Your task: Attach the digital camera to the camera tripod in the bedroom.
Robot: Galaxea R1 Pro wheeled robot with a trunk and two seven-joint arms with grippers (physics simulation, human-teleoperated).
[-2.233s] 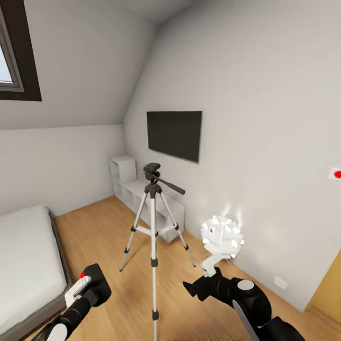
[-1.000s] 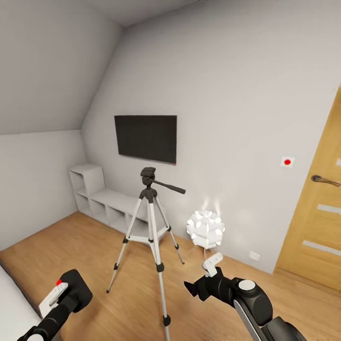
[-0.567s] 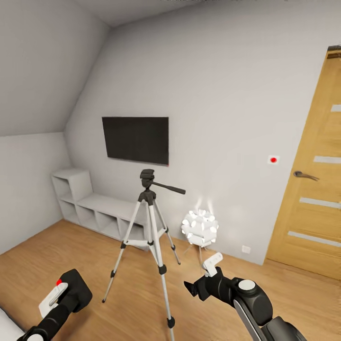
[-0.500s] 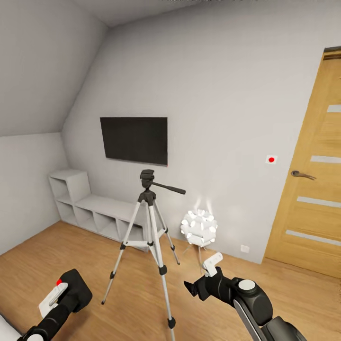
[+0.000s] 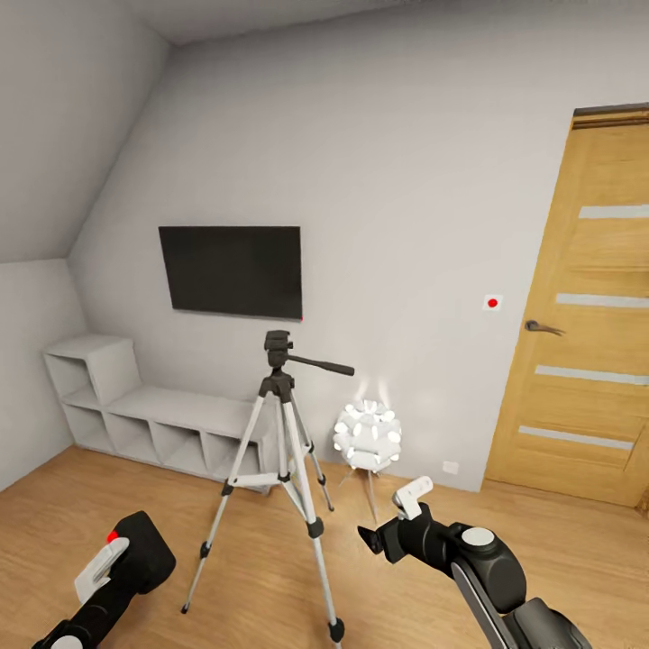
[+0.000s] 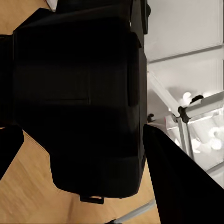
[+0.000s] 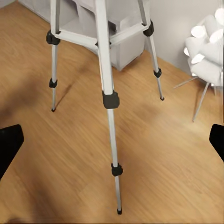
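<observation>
Head view first: the camera tripod (image 5: pixel 284 451) stands on the wood floor of the bedroom, in front of the low white shelf (image 5: pixel 153 419) and below the wall TV (image 5: pixel 232 270), its head bare and its pan handle pointing toward the door (image 5: pixel 586 306). The left gripper (image 5: pixel 113 563) sits low at the left, closed around the digital camera (image 5: pixel 140 552); the right gripper (image 5: pixel 397 523) hovers near the globe lamp (image 5: pixel 367 437), well short of the tripod.

Left wrist view: the digital camera (image 6: pixel 77 100) sits between the dark fingers, held firmly.

Right wrist view: the fingertips sit far apart at the edges, holding nothing, with the tripod's legs (image 7: pixel 109 100) ahead.

The camera must rise well above its present height, so close in first, then lift and lower it squarely onto the head, steadying a leg with the free hand.
</observation>
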